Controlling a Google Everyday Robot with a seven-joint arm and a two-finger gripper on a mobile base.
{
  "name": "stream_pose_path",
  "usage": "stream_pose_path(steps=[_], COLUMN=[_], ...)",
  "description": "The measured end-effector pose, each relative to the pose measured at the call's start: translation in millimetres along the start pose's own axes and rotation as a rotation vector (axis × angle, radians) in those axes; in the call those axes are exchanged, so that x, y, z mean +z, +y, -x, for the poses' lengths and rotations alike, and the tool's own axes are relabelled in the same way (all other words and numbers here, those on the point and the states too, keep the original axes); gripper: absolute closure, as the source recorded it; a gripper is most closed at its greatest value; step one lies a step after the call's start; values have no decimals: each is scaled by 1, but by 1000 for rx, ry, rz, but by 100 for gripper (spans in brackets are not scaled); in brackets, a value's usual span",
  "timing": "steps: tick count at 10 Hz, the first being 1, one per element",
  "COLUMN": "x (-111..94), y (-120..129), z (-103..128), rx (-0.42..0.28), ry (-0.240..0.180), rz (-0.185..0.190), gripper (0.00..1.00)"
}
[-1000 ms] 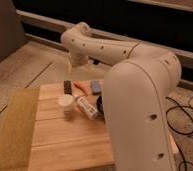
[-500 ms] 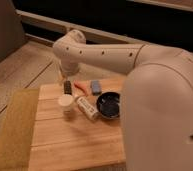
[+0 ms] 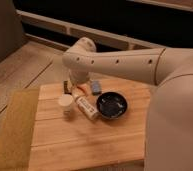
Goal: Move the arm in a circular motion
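Note:
The arm (image 3: pixel 125 62) is cream-white, thick and tubular, with a row of small dark holes. It reaches in from the right, across the back of the wooden table (image 3: pixel 90 145), to a rounded joint (image 3: pixel 80 54), then bends down. Below that joint the gripper (image 3: pixel 67 87) shows as a cream-white piece, high over the table's back left part. It hangs just behind a white cup (image 3: pixel 66 104). The arm's last link hides most of it.
A white bottle (image 3: pixel 86 107) lies on its side beside the cup. A black bowl (image 3: pixel 111 105) sits to its right and a blue-grey block (image 3: pixel 96 86) behind them. A yellow-green mat (image 3: pixel 10 130) lies beside the table's left edge. The arm's bulk fills the right.
The rounded joint has come nearer and a little to the right, bringing the gripper end closer to the cup. The thick segment now stretches across the upper right of the view.

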Motion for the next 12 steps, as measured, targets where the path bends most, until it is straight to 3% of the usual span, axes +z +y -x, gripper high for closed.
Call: stream_pose_path(steps=[3,4,6,8,10,12], x=[1,6,15,21,22,22], y=[-67,-81,-85,-62,-43,-46], z=[15,27,52,80,91,90], rx=[165,216,252,195,146,149], ry=[-6,-2,8,7,6,7], rz=[-103,-109,-100,-61,-36,-37], gripper=[35,35,35,35,35,35])
